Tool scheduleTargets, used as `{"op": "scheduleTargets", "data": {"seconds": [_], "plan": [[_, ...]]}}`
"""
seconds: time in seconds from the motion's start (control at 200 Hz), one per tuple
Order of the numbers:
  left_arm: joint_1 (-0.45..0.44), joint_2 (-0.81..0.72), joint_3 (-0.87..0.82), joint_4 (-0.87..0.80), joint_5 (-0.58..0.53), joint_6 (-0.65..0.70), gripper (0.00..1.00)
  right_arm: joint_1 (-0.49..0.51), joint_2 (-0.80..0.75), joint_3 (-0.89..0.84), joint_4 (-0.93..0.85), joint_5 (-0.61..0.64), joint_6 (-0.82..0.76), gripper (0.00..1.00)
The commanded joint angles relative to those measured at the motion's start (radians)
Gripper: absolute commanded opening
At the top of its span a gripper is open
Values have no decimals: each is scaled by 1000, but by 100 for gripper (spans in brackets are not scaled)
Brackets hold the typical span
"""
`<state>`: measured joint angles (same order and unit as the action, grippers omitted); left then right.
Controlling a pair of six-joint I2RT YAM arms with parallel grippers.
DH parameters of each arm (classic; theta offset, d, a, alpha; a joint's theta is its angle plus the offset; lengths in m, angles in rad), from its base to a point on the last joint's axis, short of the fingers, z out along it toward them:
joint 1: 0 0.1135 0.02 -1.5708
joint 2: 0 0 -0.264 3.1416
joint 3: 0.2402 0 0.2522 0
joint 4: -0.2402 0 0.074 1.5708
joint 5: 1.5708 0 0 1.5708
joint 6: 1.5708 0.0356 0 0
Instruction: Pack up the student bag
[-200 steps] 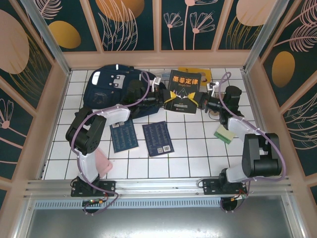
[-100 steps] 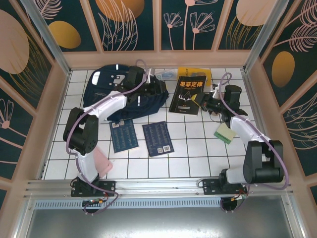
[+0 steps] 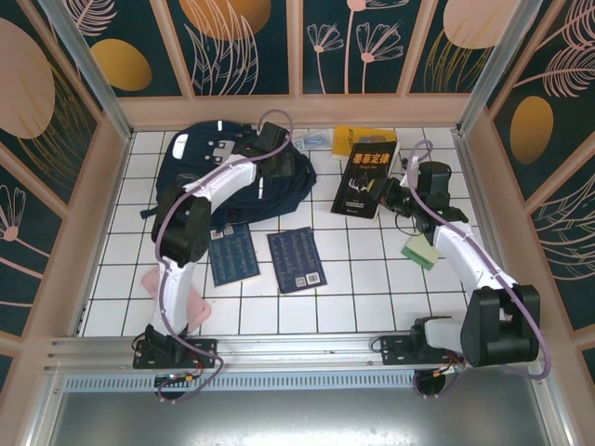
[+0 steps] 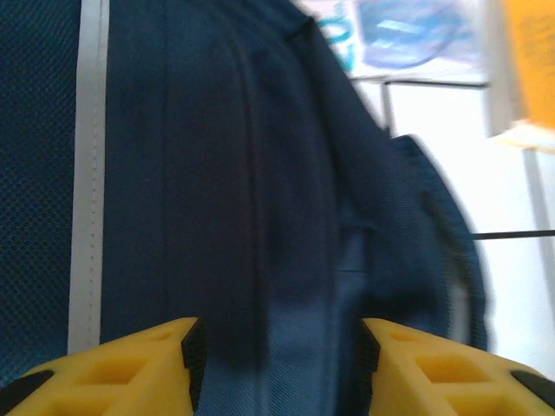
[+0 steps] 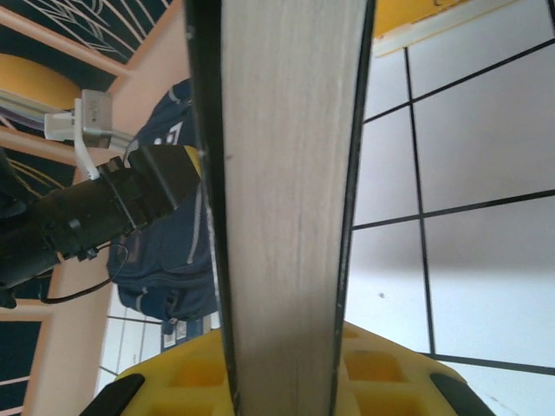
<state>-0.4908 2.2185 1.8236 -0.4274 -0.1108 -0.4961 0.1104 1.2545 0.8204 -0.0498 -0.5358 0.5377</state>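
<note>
I see the student bag at the far left of the table, with the left gripper over its right side. Right of the bag, a book stands tilted in the right gripper. A booklet and a second booklet lie side by side before the bag. Another book lies behind the held one.

Bright, even light comes from overhead; on the white tiled counter the shadows under the arms are short and soft, with no hard glare. The overhead view is sharp, its corner posts splaying outward a little. The left wrist view is smeared: the backpack weave reads only at the left, and the tiles beyond bleach out. On the right wrist the book edge is too near and fuzzy, throwing a grey shadow onto the tiles; the yellow fingers blur too
</note>
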Motion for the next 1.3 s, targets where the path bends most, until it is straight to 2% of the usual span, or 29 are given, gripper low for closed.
{"op": "scheduleTargets", "data": {"seconds": [0.0, 0.11, 0.18, 0.32, 0.48, 0.68, 0.79, 0.991, 1.156, 1.296], "plan": [[-3, 59, 71, -111, -108, 53, 51, 8, -23, 54, 25, 29, -41, 0], [-3, 109, 106, -144, -154, 70, 50, 9, -17, 54, 28, 27, -41, 0], [-5, 137, 119, -161, -160, 74, 45, 11, -4, 59, 31, 15, -39, 0], [-6, 136, 135, -180, -190, 68, 0, 23, 31, 85, 34, -7, -40, 0], [-8, 19, 119, -166, -205, 78, 0, 61, 53, 100, 82, 10, -32, 0], [-6, -125, 105, -163, -169, 118, 0, 100, 125, 144, 149, -14, 1, 0], [-5, -183, 109, -162, -101, 155, 0, 122, 169, 176, 181, -33, 19, 0], [1, -238, 218, -241, 17, 226, 0, 142, 265, 212, 301, -92, 121, 0], [18, -315, 206, -224, 109, 275, 0, 197, 355, 252, 394, -97, 179, 0], [55, -372, 161, -169, 206, 250, 0, 237, 449, 262, 537, -95, 284, 0]]}}
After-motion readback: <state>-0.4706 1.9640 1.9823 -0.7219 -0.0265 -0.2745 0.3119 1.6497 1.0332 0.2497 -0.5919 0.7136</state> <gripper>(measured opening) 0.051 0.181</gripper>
